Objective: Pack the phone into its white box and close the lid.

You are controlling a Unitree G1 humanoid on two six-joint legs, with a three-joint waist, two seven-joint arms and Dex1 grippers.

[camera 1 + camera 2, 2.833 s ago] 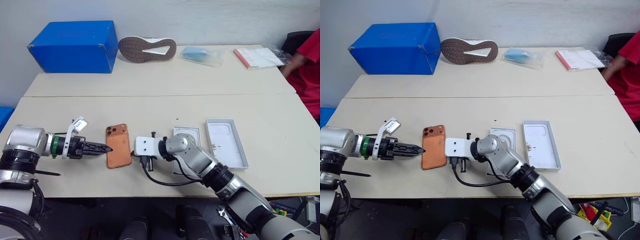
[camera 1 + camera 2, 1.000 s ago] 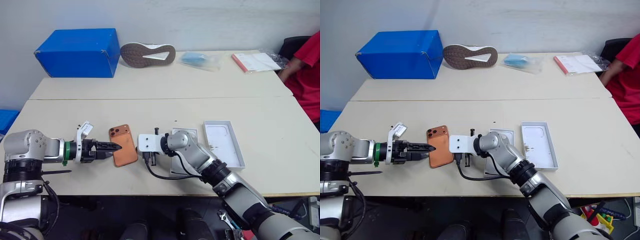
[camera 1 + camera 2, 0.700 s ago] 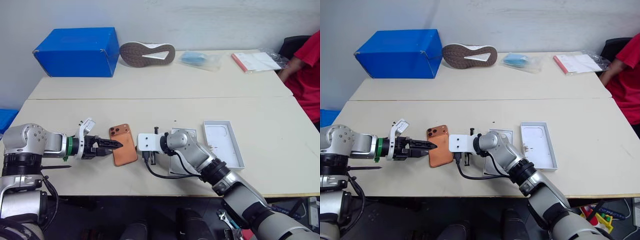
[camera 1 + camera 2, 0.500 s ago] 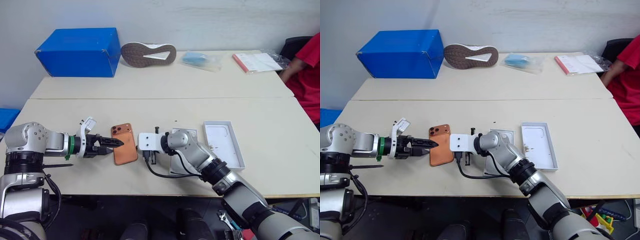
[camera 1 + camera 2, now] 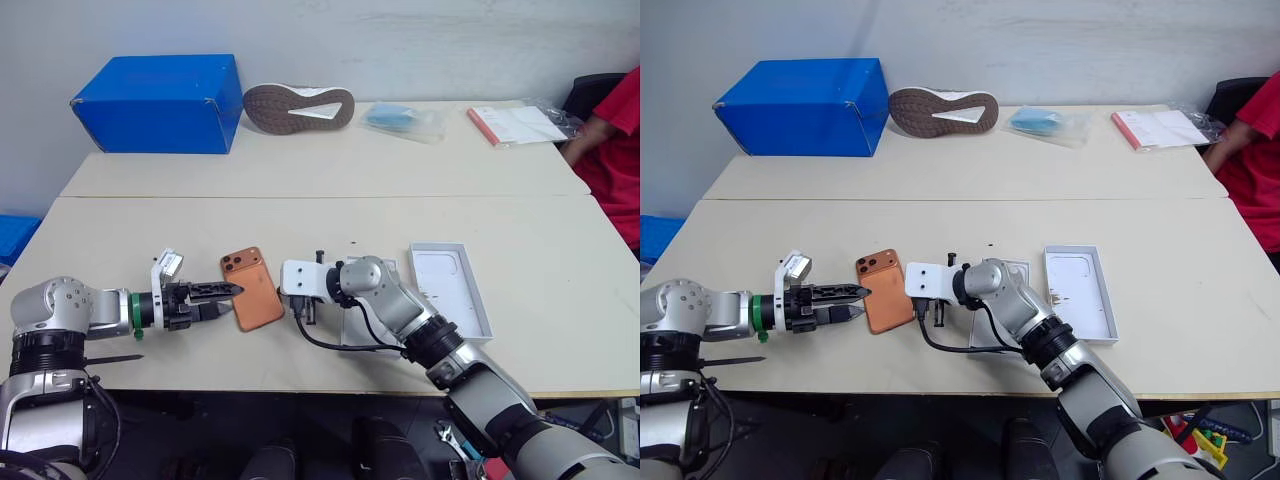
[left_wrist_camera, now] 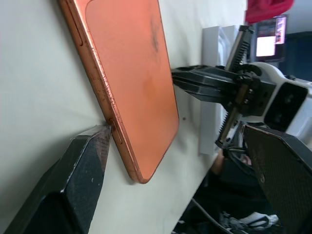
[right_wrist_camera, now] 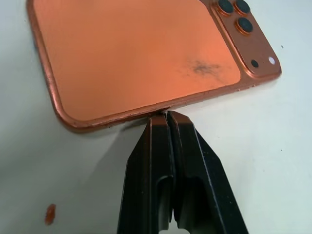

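Note:
The orange-copper phone [image 5: 253,290] lies back up on the table, camera block at its far end. My left gripper [image 5: 234,300] is open at the phone's left long edge; in the left wrist view one finger [image 6: 78,180] rests on the table against that edge and the other finger [image 6: 282,175] stands over the phone [image 6: 131,83]. My right gripper [image 7: 165,117] is shut, its tips touching the opposite long edge of the phone [image 7: 136,58]. The white box [image 5: 478,300] sits open to the right of my right arm. I cannot pick out the lid.
A flat white piece [image 5: 349,334] lies mostly hidden under my right forearm. At the back stand a blue box [image 5: 155,100], a shoe [image 5: 298,105], a plastic bag [image 5: 405,118] and a booklet [image 5: 515,122]. A person in red [image 5: 615,150] sits at the right edge.
My left gripper has rolled a little and sunk slightly, its tips staying at the phone's left edge. The right gripper has stayed shut against the other edge.

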